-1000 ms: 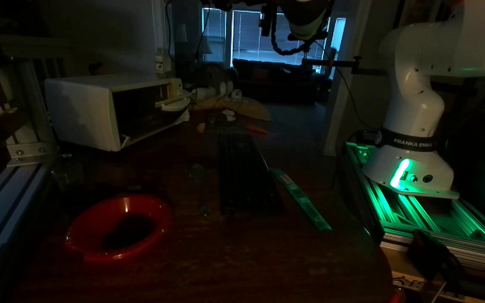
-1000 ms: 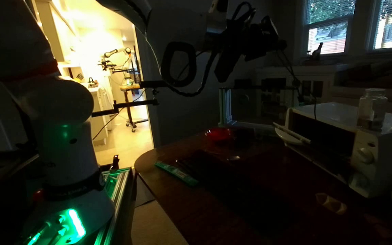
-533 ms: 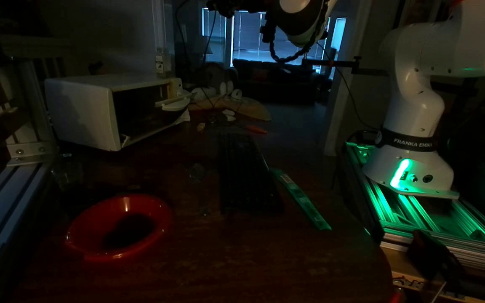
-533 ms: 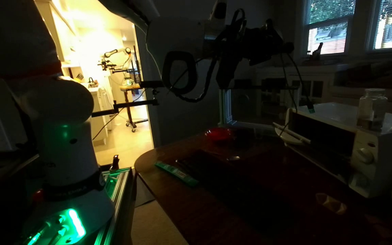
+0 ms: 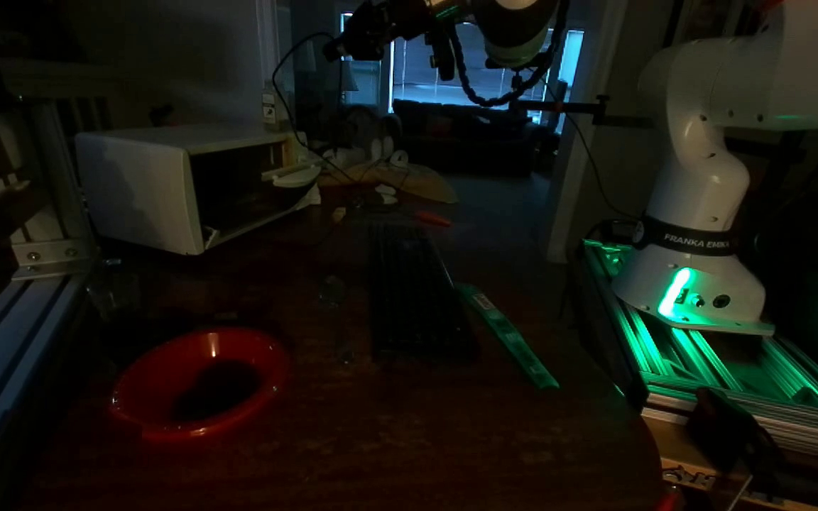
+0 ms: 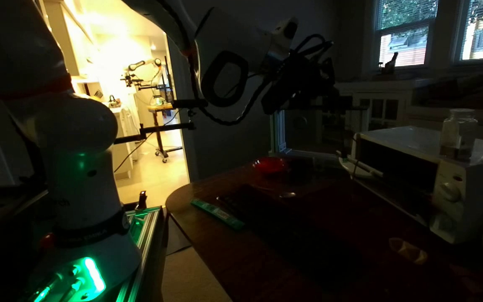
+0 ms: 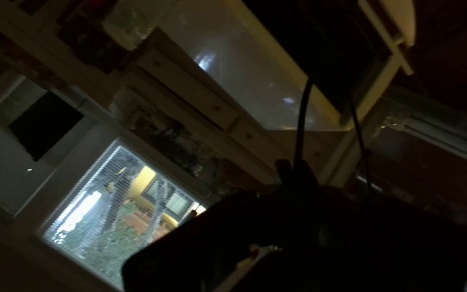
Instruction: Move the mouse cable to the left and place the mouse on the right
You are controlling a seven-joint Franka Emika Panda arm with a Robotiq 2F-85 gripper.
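At lower left, an exterior view is showing me a red bowl [image 5: 145,394] the wrist view is missing. My gripper [image 5: 336,48] is pinching a dark, looping cable [image 7: 301,121].

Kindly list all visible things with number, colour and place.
Table: one, brown, centre
Bowl: one, red, on table
Keyboard: one, black, on table
Flat strip: one, green, beside keyboard
Oven: one, white, on table
Dish: one, white, at oven's front
Jar: one, clear, atop oven
Windows: several, bright, background
Small objects: few, unclear, on table
Cable: apparently one, black, in gripper
Mouse: not discernible
Gripper: one, black, aloft, shut
Arm: one, white, on metal frame
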